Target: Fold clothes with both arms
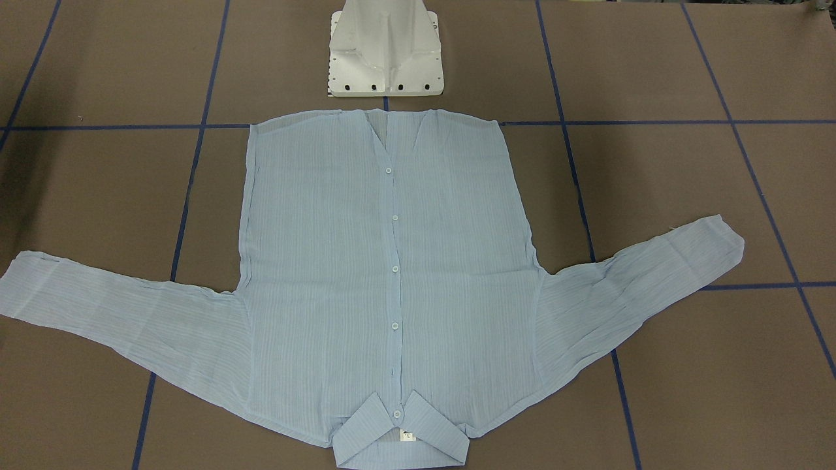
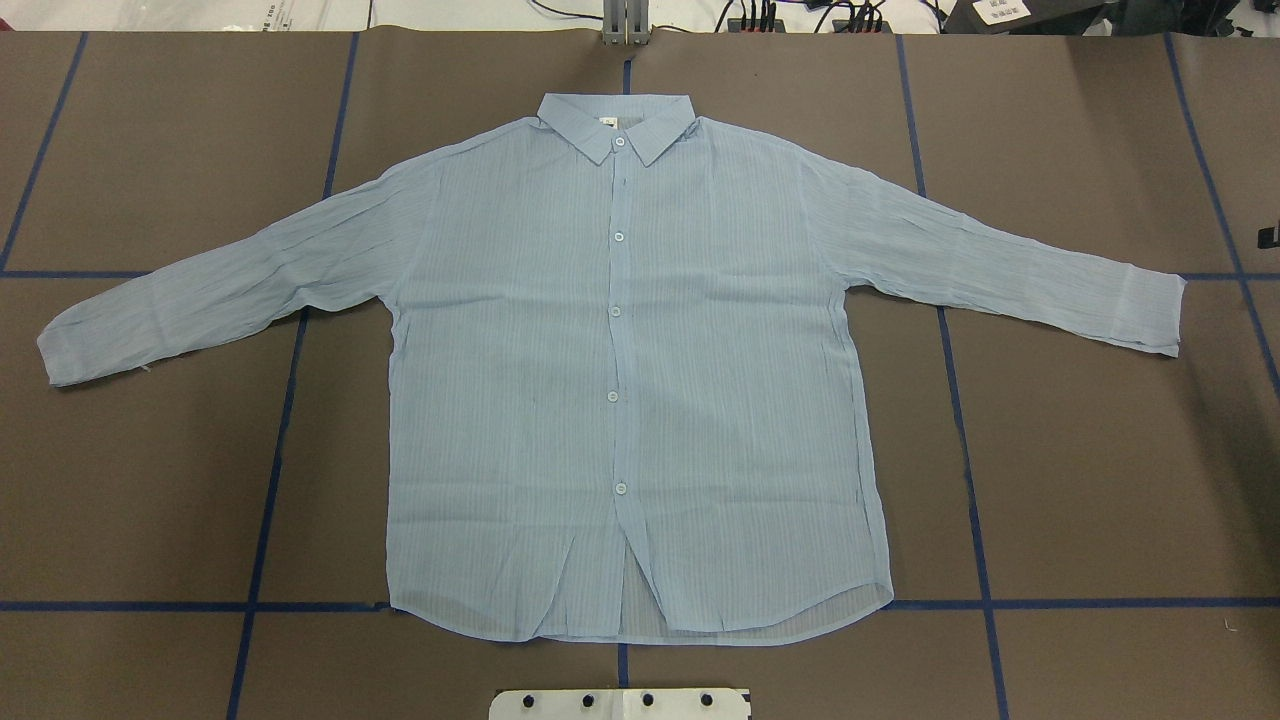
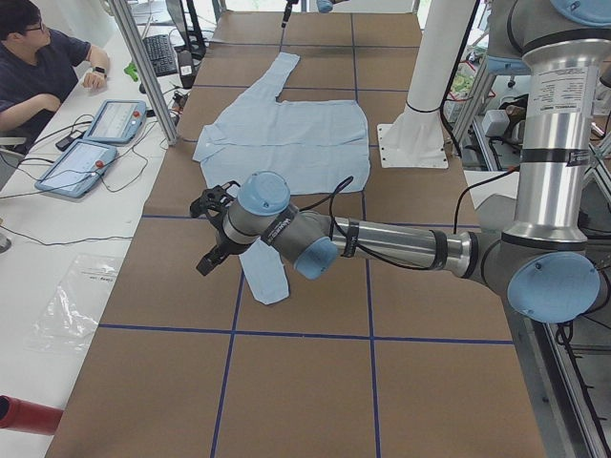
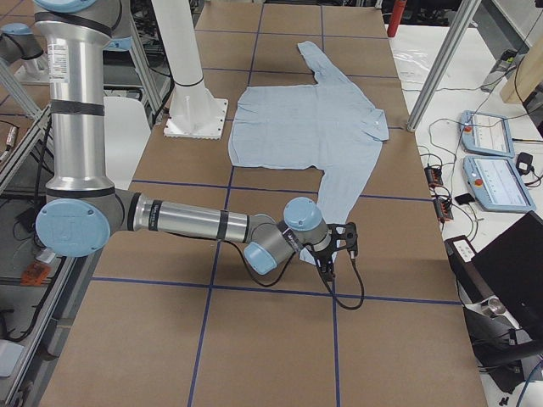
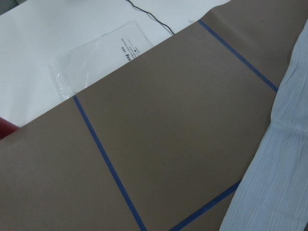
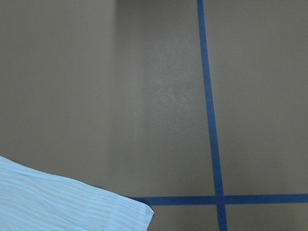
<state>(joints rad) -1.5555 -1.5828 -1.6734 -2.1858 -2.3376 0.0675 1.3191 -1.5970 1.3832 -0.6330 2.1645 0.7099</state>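
One shirt [image 2: 620, 360] lies flat and face up in the middle of the table [image 2: 1100, 480], with its buttons [image 2: 618, 236] done up. Its collar [image 2: 617, 125] points away from the robot and its hem [image 2: 640, 615] lies just before the base [image 1: 385, 49]. Both sleeves are spread wide and slope slightly back toward the robot. The left sleeve [image 2: 220, 290] is on the robot's right and the right sleeve [image 2: 1010, 275] on its left. The cloth looks smooth apart from fine creases along the sleeves. Blue tape [image 2: 270, 500] marks a grid on the brown tabletop and runs under the shirt. The left arm [image 3: 382, 239] stretches high across the table, its left gripper [image 3: 212, 234] just beside the right cuff on the side away from the robot. The right arm [image 4: 195, 225] reaches out lower, and its right gripper [image 4: 338, 246] is just past the left cuff. Neither gripper touches the shirt as far as can be seen. They show only in the side views, so I cannot tell how their jaws stand. The wrist views show an edge of striped cloth, tape and table. A clear bag [image 5: 96, 53] lies on the white bench beyond the table's left end. A person [image 3: 38, 67] sits at that bench, near two tablets [image 3: 91, 143].
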